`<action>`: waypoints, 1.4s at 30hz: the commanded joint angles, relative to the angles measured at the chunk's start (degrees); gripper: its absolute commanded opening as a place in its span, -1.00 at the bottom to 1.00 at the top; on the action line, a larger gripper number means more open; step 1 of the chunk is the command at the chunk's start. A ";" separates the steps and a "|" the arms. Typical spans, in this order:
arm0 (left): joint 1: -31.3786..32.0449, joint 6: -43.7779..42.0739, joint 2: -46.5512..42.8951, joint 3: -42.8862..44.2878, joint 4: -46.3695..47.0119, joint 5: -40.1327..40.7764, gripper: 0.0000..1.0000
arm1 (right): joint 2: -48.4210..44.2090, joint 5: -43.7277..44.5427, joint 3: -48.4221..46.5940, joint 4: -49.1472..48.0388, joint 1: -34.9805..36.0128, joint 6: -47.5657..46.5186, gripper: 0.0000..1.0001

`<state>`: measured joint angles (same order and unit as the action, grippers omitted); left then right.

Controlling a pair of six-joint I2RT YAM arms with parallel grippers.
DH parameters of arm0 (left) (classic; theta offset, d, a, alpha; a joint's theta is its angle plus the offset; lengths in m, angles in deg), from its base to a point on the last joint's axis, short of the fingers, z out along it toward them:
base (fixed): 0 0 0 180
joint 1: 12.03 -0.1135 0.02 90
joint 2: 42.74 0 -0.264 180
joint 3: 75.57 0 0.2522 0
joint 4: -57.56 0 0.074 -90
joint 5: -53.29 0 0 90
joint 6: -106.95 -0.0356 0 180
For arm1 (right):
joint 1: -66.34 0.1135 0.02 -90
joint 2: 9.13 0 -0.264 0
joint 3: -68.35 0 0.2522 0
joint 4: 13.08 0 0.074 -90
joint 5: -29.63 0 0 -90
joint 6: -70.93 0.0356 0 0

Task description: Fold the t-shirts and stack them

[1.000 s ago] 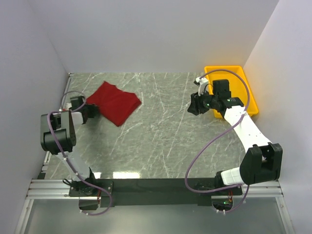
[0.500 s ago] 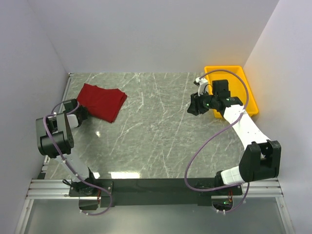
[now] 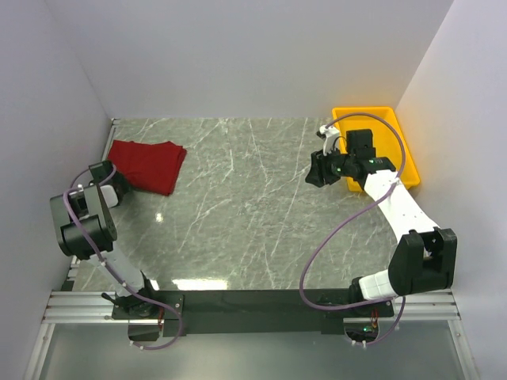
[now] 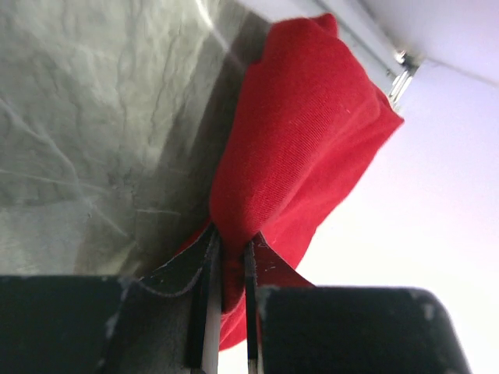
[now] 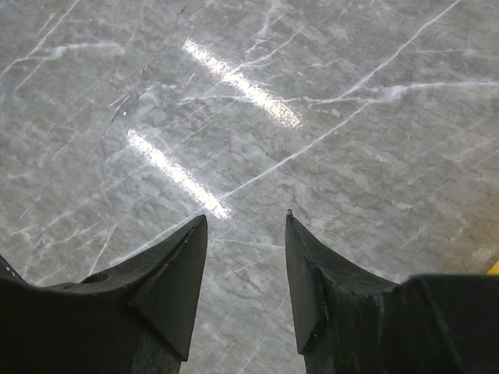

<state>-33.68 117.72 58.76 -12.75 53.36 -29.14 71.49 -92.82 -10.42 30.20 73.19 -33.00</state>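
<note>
The dark red t-shirt lies folded in a compact bundle at the far left of the marble table, close to the left wall. My left gripper sits at its near-left edge, shut on a pinch of the cloth. The left wrist view shows the red t-shirt bulging out from between the two narrow jaws of the left gripper. My right gripper hovers over bare table at the right, just left of the tray. In its own view the right gripper stands open with only marble beneath it.
A yellow plastic tray sits at the back right corner, partly covered by the right arm. The left wall and a metal rail run right beside the t-shirt. Purple cables loop from both arms over the table.
The left gripper has dragged the folded t-shirt leftward and toward the wall, from about mid-left to the table's left edge. The right arm has stayed still.
</note>
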 commanded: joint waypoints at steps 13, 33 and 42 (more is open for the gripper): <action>-2.52 -32.02 -5.77 11.93 -19.12 -5.39 0.62 | -2.04 -1.57 -0.12 -2.89 -0.61 0.40 0.04; -2.00 -67.68 -20.27 4.54 -18.86 -36.67 0.30 | -1.78 -3.60 -1.08 -1.04 -0.70 -2.58 0.04; 6.09 -73.53 -48.89 -2.98 -19.59 -15.59 0.99 | -5.64 7.91 -3.10 -1.74 -0.79 -2.16 0.20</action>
<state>-27.01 47.06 18.34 -12.79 30.72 -52.72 70.02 -90.37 -10.73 29.50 73.00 -34.99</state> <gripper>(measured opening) 0.981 0.580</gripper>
